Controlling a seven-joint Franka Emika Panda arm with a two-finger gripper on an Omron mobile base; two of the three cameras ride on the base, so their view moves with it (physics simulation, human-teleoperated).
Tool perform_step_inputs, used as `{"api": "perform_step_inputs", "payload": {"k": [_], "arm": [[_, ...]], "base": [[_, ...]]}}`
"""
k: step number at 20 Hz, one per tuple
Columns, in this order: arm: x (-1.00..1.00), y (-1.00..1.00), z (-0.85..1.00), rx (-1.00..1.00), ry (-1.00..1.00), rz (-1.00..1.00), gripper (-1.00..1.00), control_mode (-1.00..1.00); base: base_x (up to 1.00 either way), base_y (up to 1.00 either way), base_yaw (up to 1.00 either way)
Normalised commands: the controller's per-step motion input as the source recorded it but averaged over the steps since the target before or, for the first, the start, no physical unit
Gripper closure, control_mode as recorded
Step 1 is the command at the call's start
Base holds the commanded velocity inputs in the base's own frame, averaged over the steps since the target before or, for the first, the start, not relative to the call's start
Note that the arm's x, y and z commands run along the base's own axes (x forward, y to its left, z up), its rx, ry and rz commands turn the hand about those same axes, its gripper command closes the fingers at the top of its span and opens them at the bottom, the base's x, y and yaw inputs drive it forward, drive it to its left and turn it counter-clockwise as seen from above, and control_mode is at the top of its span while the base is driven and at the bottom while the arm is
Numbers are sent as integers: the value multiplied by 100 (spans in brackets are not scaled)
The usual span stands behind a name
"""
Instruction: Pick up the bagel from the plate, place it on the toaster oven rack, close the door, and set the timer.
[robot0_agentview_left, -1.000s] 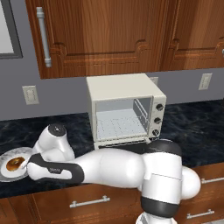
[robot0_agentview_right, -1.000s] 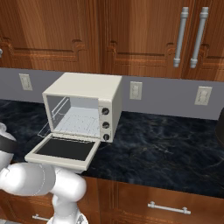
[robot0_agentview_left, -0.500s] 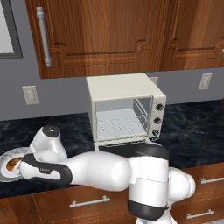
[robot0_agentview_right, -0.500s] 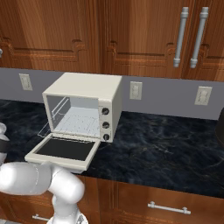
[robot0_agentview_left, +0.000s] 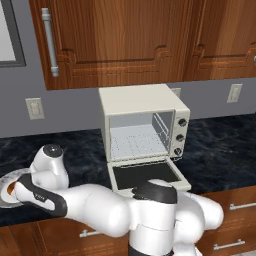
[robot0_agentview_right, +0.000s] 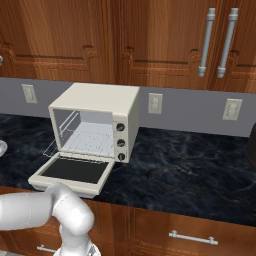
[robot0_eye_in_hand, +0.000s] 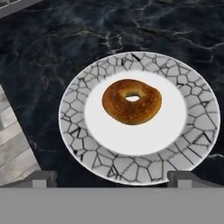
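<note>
Dark marbled counter (robot0_agentview_right: 190, 170) beneath brown wooden cabinets (robot0_agentview_left: 125, 40). Cream-white toaster oven (robot0_agentview_left: 143, 125) toward the counter's back edge, door (robot0_agentview_left: 146, 175) dropped flat toward the front edge, dark glass up; silver wire toaster oven rack (robot0_agentview_left: 136, 144) bare inside, three knobs stacked at right. Near the counter's left front edge, round white plate (robot0_eye_in_hand: 139, 118) with grey crackle rim, mostly hidden behind the white arm in the left base view, out of view in the right. Golden-brown bagel (robot0_eye_in_hand: 131, 101) lying flat just off plate centre, small pale hole. Above it, gripper (robot0_eye_in_hand: 111, 177) spread wide, fingertips (robot0_eye_in_hand: 41, 178) straddling the plate's near rim, holding nothing.
</note>
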Motion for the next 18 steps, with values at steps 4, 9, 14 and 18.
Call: {"api": "perform_step_inputs", "payload": {"k": [4, 9, 14, 18], "arm": [[16, 4, -19, 0, 0, 0, -100, -100], [9, 10, -20, 0, 0, 0, -100, -100], [11, 23, -13, 0, 0, 0, -100, -100], [22, 23, -8, 0, 0, 0, -100, -100]], "base": [[0, 0, 0], [0, 0, 0], [0, 0, 0], [0, 0, 0]]}}
